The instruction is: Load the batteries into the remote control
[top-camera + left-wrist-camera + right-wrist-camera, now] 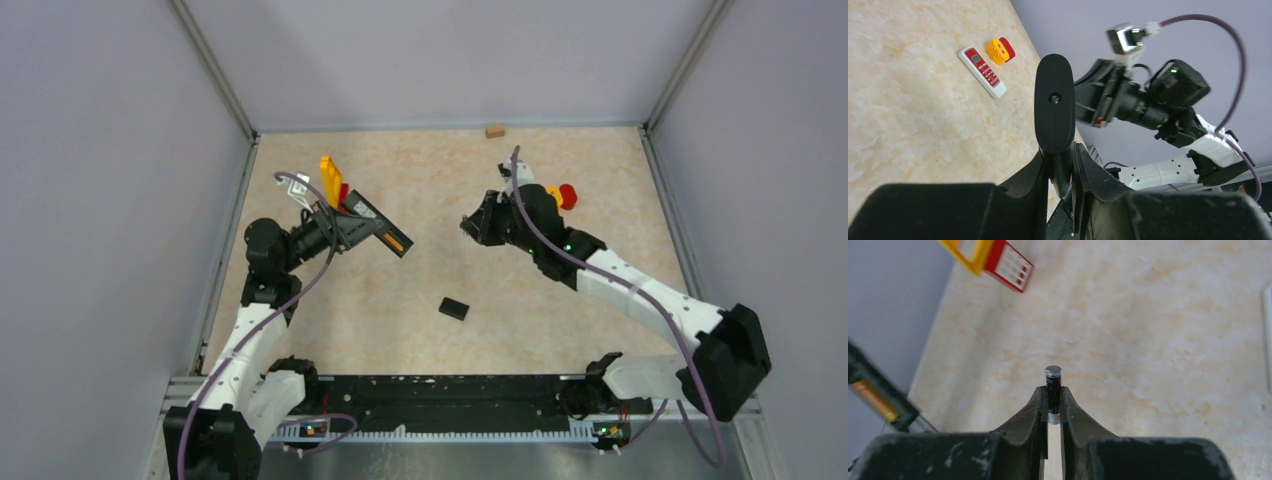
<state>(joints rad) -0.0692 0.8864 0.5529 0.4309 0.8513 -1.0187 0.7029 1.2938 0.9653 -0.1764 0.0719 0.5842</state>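
My left gripper [345, 228] is shut on a black remote [378, 226] and holds it off the table, its open compartment facing up with an orange battery [396, 241] in it. In the left wrist view the remote [1054, 100] stands up between my fingers [1038, 170]. My right gripper [473, 227] is shut on a dark battery [1052, 384] with metal ends, held upright above the table, right of the remote [875, 395]. The other batteries are out of view.
A black battery cover [453, 308] lies mid-table. A yellow and red device [330, 175] sits behind the left gripper. A white and red remote [982, 71] and a yellow and red block [1000, 51] lie by the right arm. A small brown block [494, 130] sits at the back wall.
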